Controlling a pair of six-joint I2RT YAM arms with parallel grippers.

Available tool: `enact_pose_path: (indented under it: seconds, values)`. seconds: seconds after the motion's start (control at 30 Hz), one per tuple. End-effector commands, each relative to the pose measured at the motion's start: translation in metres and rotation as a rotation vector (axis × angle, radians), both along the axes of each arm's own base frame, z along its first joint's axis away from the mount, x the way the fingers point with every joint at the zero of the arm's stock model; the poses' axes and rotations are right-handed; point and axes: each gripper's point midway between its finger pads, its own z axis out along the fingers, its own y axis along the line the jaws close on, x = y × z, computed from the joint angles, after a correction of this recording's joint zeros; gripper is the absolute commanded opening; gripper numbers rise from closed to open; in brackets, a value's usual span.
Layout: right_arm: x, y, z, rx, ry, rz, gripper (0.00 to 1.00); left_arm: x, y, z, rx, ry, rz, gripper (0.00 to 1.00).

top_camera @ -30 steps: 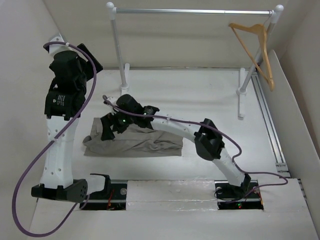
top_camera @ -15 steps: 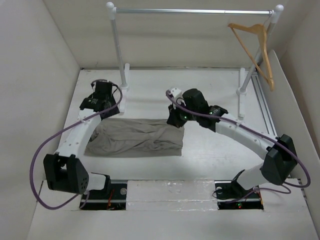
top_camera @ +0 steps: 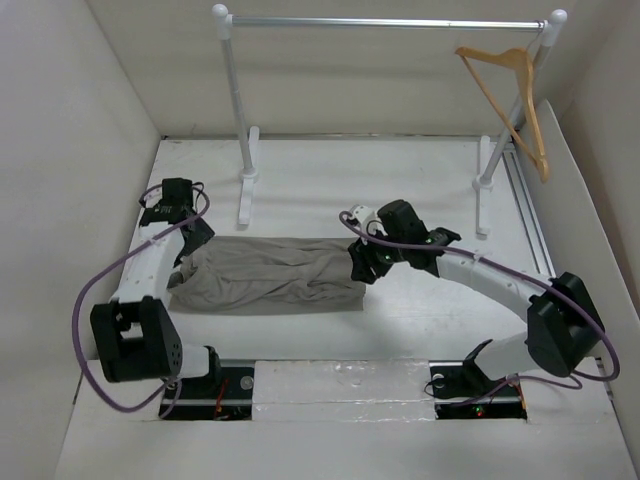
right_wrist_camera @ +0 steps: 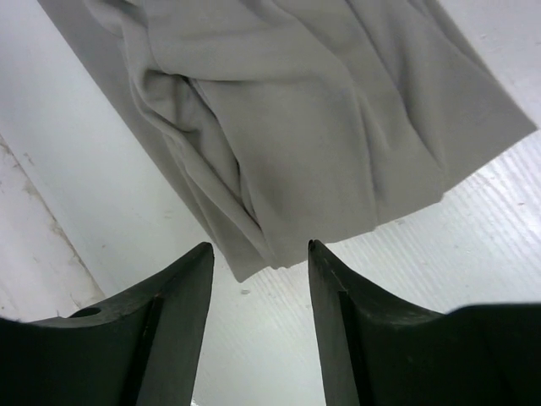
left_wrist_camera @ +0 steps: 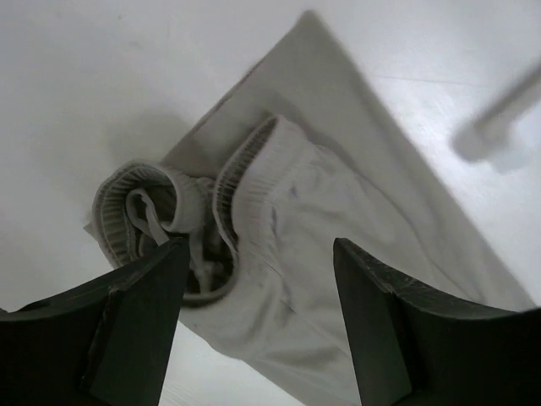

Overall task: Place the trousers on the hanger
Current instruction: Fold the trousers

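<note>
Top external: trousers (top_camera: 270,275) lie flat — my left tool (left_wrist_camera: 259,247) spread over waistband (left_wrist_camera: 241,169), right tool (right_wrist_camera: 260,249) spread over hem (right_wrist_camera: 355,216); hanger (top_camera: 510,95) at 1 o'clock.

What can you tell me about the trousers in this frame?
The trousers are soft, wrinkled taupe cloth, laid out as a long strip flat on the white table. The ribbed elastic waistband, with a drawstring, is bunched at the left end, and the leg hems lie at the right end. The open left gripper hovers over the waistband and the open right gripper over a hem corner. Neither visibly grips the cloth.
</note>
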Motion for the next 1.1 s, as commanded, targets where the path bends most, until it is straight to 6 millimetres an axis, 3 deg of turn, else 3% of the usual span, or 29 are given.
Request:
enact_pose_path:
  seconds: [0.0, 0.13, 0.17, 0.2, 0.23, 0.27, 0.3, 0.4, 0.43, 0.47, 0.53, 0.6, 0.67, 0.73, 0.8, 0.83, 0.87, 0.97, 1.0, 1.07]
  values:
    - [0.012, 0.001, 0.023, 0.063, -0.096, 0.040, 0.55, -0.009, 0.002, -0.038, -0.062, 0.105, 0.024, 0.64]
    - [0.014, -0.020, 0.012, 0.014, -0.080, 0.026, 0.63, -0.005, -0.003, -0.057, -0.086, 0.145, 0.000, 0.57]
    - [0.009, -0.020, 0.003, 0.002, -0.056, 0.055, 0.63, -0.004, -0.004, -0.065, -0.094, 0.161, -0.013, 0.37]
    - [0.007, -0.020, -0.001, -0.006, -0.044, 0.066, 0.63, -0.004, -0.004, -0.065, -0.094, 0.161, -0.013, 0.37]
    - [0.006, -0.021, -0.004, -0.012, -0.038, 0.075, 0.62, -0.003, -0.003, -0.072, -0.102, 0.175, -0.006, 0.26]
    - [0.006, -0.020, -0.006, -0.013, -0.033, 0.086, 0.60, -0.001, -0.003, -0.073, -0.105, 0.176, -0.007, 0.06]
    - [0.001, -0.016, -0.008, -0.019, -0.027, 0.114, 0.57, 0.000, 0.000, -0.075, -0.105, 0.176, 0.004, 0.00]
    - [-0.001, -0.006, -0.009, -0.016, -0.031, 0.147, 0.34, 0.006, 0.011, -0.072, -0.069, 0.155, 0.040, 0.00]
    - [-0.004, -0.001, -0.012, -0.012, -0.021, 0.161, 0.16, 0.014, 0.019, -0.064, -0.052, 0.122, 0.068, 0.00]
    - [-0.003, 0.000, -0.014, -0.017, -0.015, 0.161, 0.16, 0.013, 0.026, -0.064, -0.039, 0.123, 0.087, 0.00]
    - [-0.009, 0.010, -0.017, -0.005, -0.012, 0.192, 0.04, 0.018, 0.036, -0.059, -0.005, 0.096, 0.120, 0.00]
    - [-0.007, 0.017, -0.020, -0.013, -0.025, 0.197, 0.03, 0.018, 0.053, -0.058, 0.026, 0.088, 0.184, 0.00]
    - [-0.008, 0.025, -0.022, -0.039, -0.041, 0.203, 0.12, 0.021, 0.062, -0.058, 0.045, 0.088, 0.217, 0.00]
    - [0.003, 0.028, -0.018, -0.060, -0.074, 0.174, 0.25, 0.019, 0.069, -0.058, 0.063, 0.103, 0.247, 0.00]
    - [0.010, 0.031, -0.020, -0.078, -0.093, 0.141, 0.32, 0.020, 0.072, -0.051, 0.078, 0.087, 0.256, 0.02]
    - [0.013, 0.031, -0.023, -0.085, -0.092, 0.129, 0.35, 0.021, 0.071, -0.048, 0.077, 0.079, 0.248, 0.07]
    - [0.015, 0.031, -0.025, -0.089, -0.095, 0.121, 0.35, 0.022, 0.068, -0.045, 0.063, 0.066, 0.233, 0.21]
    - [0.021, 0.034, -0.034, -0.110, -0.098, 0.098, 0.34, 0.029, 0.061, -0.025, 0.036, 0.003, 0.179, 0.52]
    - [0.019, 0.034, -0.042, -0.136, -0.086, 0.098, 0.33, 0.031, 0.061, -0.015, 0.037, -0.024, 0.169, 0.58]
    - [0.019, 0.035, -0.044, -0.153, -0.086, 0.096, 0.32, 0.036, 0.053, 0.001, 0.025, -0.059, 0.122, 0.59]
